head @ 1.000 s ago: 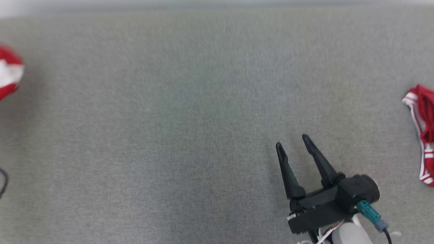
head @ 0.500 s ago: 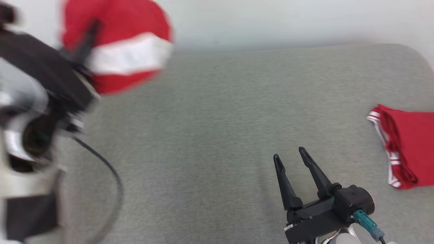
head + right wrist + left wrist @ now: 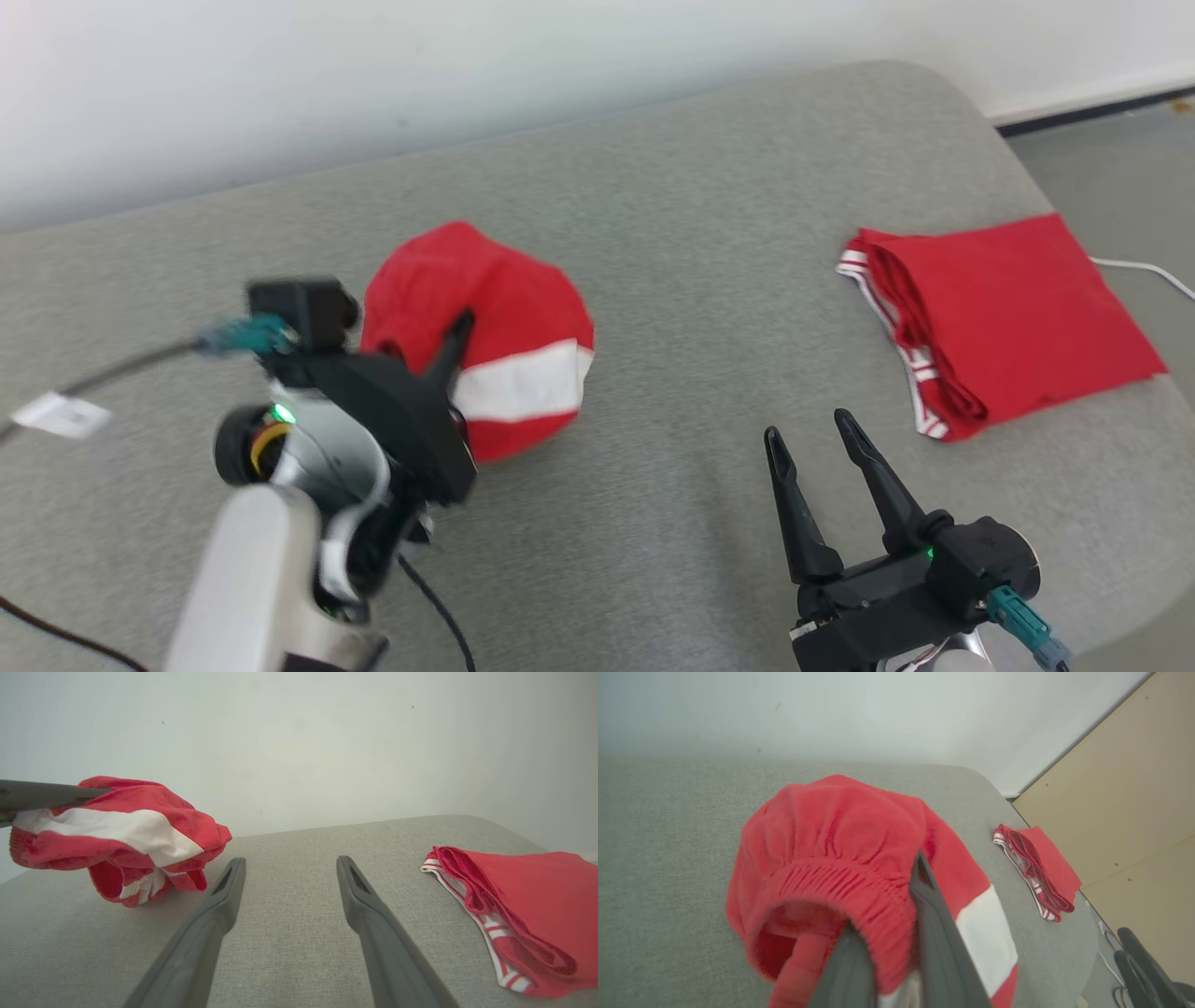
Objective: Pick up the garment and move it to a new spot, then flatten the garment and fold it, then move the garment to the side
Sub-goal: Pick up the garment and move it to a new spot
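The garment (image 3: 485, 308) is red with a broad white band, bunched into a rounded lump at the centre left of the grey padded surface (image 3: 700, 233). My left gripper (image 3: 448, 350) is shut on its gathered red waistband (image 3: 840, 886), with one dark finger (image 3: 934, 914) lying over the cloth. In the right wrist view the garment (image 3: 117, 821) hangs from that finger (image 3: 46, 794), and its lowest folds are at or just above the surface. My right gripper (image 3: 808, 427) stands open at the lower right with nothing between its fingers (image 3: 219, 905).
A second red garment with white-striped trim (image 3: 1008, 299) lies folded flat near the surface's right edge. Beyond that rounded edge are floor (image 3: 1120, 159) and a white cable (image 3: 1139, 268). A pale wall runs along the back. A tan panel (image 3: 1125, 788) stands to the right.
The head camera has tilted up and turned, shifting the whole picture. My left arm has swung in from the left, bringing the held garment closer to the right gripper. The right gripper stays open.
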Available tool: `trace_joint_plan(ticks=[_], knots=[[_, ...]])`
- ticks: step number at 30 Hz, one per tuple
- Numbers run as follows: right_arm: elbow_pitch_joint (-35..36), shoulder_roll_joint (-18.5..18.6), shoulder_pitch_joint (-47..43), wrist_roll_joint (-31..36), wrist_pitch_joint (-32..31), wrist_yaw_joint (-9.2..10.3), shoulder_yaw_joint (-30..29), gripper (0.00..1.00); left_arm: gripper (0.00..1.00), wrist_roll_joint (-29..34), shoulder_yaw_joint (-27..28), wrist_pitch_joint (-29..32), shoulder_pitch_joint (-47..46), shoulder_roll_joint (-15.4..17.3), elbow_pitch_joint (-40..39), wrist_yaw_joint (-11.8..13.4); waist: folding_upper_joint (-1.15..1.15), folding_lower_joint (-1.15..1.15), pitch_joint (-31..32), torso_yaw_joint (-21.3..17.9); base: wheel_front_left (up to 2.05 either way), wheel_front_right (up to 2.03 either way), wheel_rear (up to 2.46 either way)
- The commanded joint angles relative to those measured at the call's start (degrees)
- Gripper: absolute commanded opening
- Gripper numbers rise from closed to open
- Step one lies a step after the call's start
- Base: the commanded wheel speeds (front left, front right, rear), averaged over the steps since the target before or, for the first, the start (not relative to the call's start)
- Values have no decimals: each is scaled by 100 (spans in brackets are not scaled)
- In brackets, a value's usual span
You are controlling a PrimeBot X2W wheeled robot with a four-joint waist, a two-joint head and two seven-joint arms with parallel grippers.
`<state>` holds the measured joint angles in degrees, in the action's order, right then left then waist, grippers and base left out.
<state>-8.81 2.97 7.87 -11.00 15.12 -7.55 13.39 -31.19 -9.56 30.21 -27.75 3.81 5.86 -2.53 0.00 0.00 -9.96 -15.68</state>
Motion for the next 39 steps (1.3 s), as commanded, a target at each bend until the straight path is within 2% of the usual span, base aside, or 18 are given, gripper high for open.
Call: trace_joint_plan(ticks=[1,8,9,10,15,20,23,32,39], knots=[[11,-11,-62,-39,-2,14,28,100,0,257,-103,-290,180,16,278,-8,0,0,-164,-418,0,0,0],[32,-12,-91,-37,-2,14,-2,100,0,689,-545,-1374,371,-43,1381,-2,0,0,-127,-464,0,0,0],[37,-13,-92,-20,-2,14,-15,100,33,812,-649,-1564,376,-45,1537,10,0,0,-107,-437,0,0,0],[40,-14,-106,-4,-1,14,-19,100,100,917,-710,-1784,361,-46,1640,29,0,0,-85,-405,0,0,0],[4,-9,-204,60,-2,14,-128,100,100,826,-772,-2746,497,-76,1915,95,0,0,109,-167,0,0,0],[-25,-4,-362,114,-8,14,-371,100,100,649,-634,-3883,902,-84,1754,54,0,0,409,172,0,0,0],[-19,51,-514,146,-26,14,-588,100,100,665,-517,-4351,1223,-54,1557,52,0,0,601,416,0,0,0],[23,299,-942,115,-134,14,-1119,100,100,1227,104,-4536,2399,141,715,124,0,0,1013,1020,0,0,0],[-106,378,-1141,106,-188,14,-1299,100,100,1711,540,-4539,3141,252,603,-47,0,0,1197,1357,0,0,0]])
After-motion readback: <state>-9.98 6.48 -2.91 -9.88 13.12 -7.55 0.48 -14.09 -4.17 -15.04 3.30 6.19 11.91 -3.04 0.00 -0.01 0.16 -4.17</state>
